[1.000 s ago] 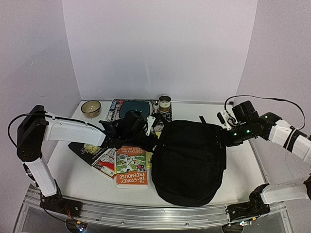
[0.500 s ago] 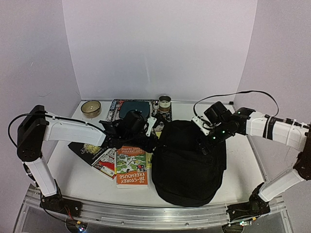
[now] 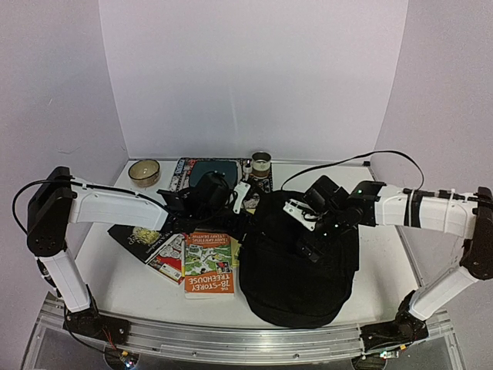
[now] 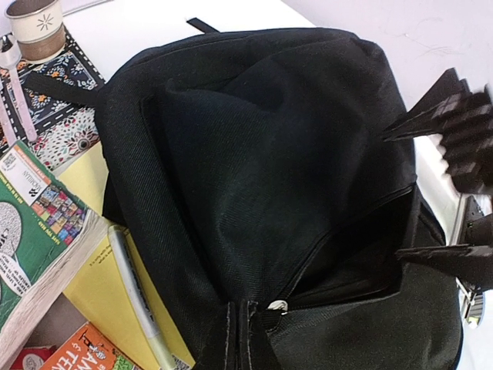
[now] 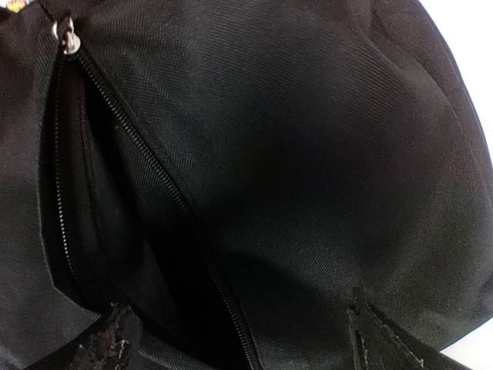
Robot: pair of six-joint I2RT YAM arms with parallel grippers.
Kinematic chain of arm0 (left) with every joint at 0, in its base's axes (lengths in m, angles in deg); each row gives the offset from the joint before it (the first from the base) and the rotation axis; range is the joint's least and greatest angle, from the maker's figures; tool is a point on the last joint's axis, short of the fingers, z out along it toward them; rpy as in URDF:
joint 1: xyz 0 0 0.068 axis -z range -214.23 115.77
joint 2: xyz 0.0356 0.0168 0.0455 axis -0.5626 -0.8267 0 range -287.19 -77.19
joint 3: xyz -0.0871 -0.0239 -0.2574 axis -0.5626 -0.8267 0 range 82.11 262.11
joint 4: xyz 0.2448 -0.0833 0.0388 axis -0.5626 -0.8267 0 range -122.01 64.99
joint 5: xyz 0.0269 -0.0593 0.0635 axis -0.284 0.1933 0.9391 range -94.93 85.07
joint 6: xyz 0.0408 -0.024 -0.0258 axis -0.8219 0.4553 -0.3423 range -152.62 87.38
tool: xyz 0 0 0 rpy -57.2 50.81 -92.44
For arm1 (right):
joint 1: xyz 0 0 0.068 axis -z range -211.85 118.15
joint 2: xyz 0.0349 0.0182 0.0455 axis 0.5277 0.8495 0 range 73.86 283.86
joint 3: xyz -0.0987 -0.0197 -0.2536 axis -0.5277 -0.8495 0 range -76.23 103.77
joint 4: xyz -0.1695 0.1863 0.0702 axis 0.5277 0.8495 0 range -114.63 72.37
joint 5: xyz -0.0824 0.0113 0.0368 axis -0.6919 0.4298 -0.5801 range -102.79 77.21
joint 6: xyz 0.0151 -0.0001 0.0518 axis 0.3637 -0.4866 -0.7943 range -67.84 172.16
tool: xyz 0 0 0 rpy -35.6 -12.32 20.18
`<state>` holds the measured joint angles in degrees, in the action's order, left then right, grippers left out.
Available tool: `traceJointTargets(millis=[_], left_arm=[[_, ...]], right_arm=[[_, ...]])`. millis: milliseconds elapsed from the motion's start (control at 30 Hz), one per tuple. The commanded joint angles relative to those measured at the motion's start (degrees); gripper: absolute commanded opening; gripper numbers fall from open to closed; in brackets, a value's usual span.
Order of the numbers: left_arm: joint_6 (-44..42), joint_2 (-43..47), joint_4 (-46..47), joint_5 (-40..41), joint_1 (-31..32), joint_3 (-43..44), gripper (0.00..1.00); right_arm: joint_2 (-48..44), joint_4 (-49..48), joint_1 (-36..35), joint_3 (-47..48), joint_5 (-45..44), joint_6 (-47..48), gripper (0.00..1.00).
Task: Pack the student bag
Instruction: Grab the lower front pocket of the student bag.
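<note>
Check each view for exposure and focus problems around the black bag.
Top external: even light, sharp, but the student bag reads as a flat black mass. Left wrist: weave clear, table washed out white. Right wrist: weave sharp, near fingertips soft.

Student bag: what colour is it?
Plain black fabric; the student bag shows best in the left wrist view.

What I can't make out
The tips of my left gripper (image 3: 240, 222) are lost against the student bag (image 3: 296, 270); what they pinch, I cannot tell. The unzipped opening (image 5: 115, 223) is black inside, and the wrist view's lower edge cuts short my right gripper (image 5: 246, 345).
</note>
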<state>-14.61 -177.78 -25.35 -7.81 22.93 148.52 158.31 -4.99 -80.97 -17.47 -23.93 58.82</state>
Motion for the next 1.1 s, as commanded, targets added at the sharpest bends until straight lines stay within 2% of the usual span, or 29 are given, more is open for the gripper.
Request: traceJointTargets(millis=[0, 333, 533, 633, 800, 1067], left_arm=[[0.73, 0.14, 2.26, -0.46, -0.27, 2.35, 0.00], [1.63, 1.10, 2.35, 0.65, -0.34, 1.04, 0.00], [1.85, 1.26, 2.40, 0.23, -0.27, 0.68, 0.00], [1.85, 1.28, 2.52, 0.00, -0.29, 0.65, 0.00], [2.03, 1.04, 2.70, -0.41, -0.29, 0.56, 0.00], [2.53, -0.21, 2.78, -1.75, -0.26, 1.20, 0.00]], right_arm=[[2.86, 2.62, -1.80, 0.04, -6.15, 3.07, 0.95], [6.36, 6.18, -2.52, -1.72, -17.35, 4.28, 0.94], [10.01, 6.20, -2.63, -1.47, -20.70, 3.86, 0.85], [10.50, 5.65, -2.66, -1.60, -22.15, 3.85, 0.78], [7.87, 2.23, -2.90, -2.08, -25.25, 3.53, 0.54], [-2.17, -7.30, -3.06, -5.81, -29.39, 3.88, 0.41]])
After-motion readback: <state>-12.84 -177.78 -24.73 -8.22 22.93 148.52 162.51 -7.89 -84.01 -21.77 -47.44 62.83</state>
